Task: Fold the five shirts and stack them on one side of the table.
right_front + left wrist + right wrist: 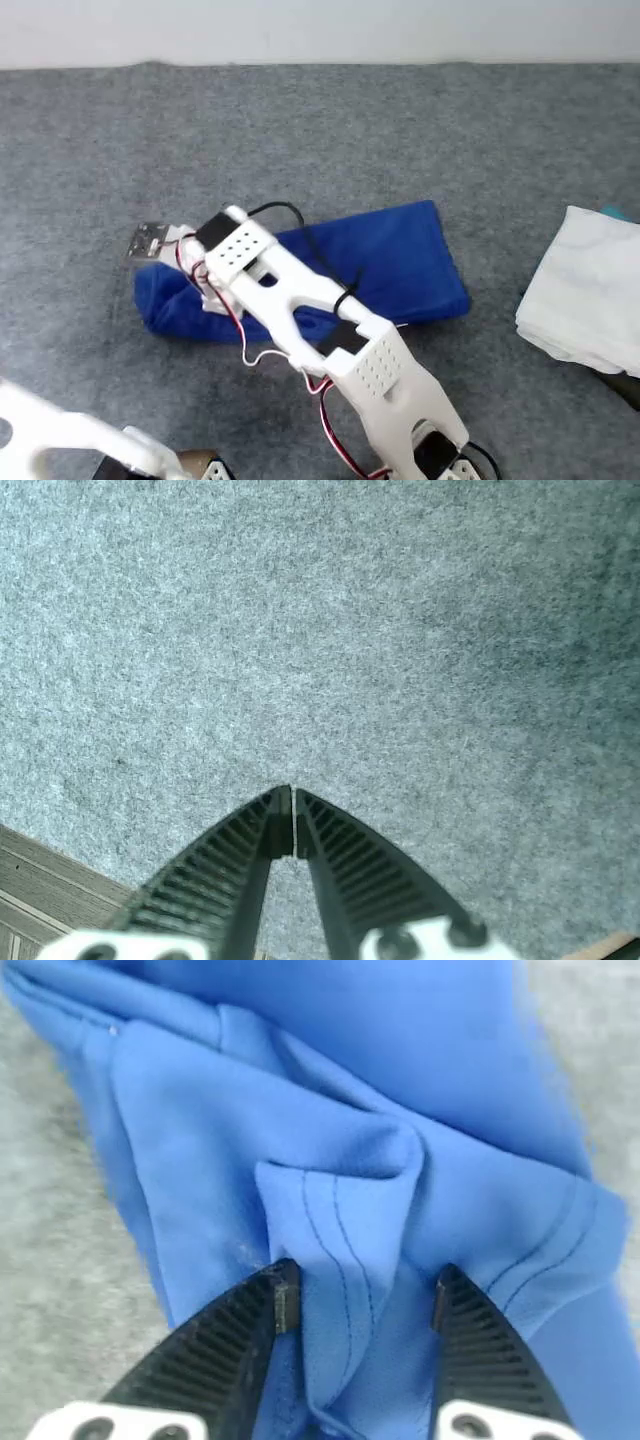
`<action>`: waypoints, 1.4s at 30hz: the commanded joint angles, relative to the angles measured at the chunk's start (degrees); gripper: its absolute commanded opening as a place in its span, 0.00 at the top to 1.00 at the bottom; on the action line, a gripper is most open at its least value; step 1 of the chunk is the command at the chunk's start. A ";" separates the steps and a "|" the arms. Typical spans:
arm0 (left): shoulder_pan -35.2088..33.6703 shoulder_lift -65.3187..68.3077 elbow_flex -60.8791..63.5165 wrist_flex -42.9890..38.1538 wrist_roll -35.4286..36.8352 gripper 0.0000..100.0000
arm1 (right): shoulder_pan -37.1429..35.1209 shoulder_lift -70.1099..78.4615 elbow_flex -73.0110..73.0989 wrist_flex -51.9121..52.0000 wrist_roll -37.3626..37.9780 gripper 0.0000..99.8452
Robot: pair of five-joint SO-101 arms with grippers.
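Blue knit cloth with double-stitched hems, the shirt (390, 255) is laid folded in an oblong mid-table on grey felt (300, 130). Its raised pleat is straddled by the parted right gripper (365, 1295); the left gripper (293, 815) is closed over felt.

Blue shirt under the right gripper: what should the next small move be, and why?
Probably close the right gripper on the raised, stitched fold of the blue shirt. Its fingers stand open on either side of that fold with cloth between them, so a pinch should catch it. The left gripper is shut over bare grey table.
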 commanded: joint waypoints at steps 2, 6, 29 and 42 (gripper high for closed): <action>0.35 -1.76 -0.31 -0.79 -0.09 0.98 | 2.42 -0.57 -7.74 3.82 0.53 0.77; 0.35 -1.76 -0.31 -0.79 -0.09 0.98 | 1.98 -0.31 -13.89 8.22 0.53 0.77; 0.35 -1.85 -0.31 0.09 -0.09 0.98 | 2.42 2.77 -28.84 21.05 0.35 0.86; 0.26 -1.85 -0.31 0.09 -0.09 0.98 | 13.49 14.11 -27.69 10.42 3.69 0.91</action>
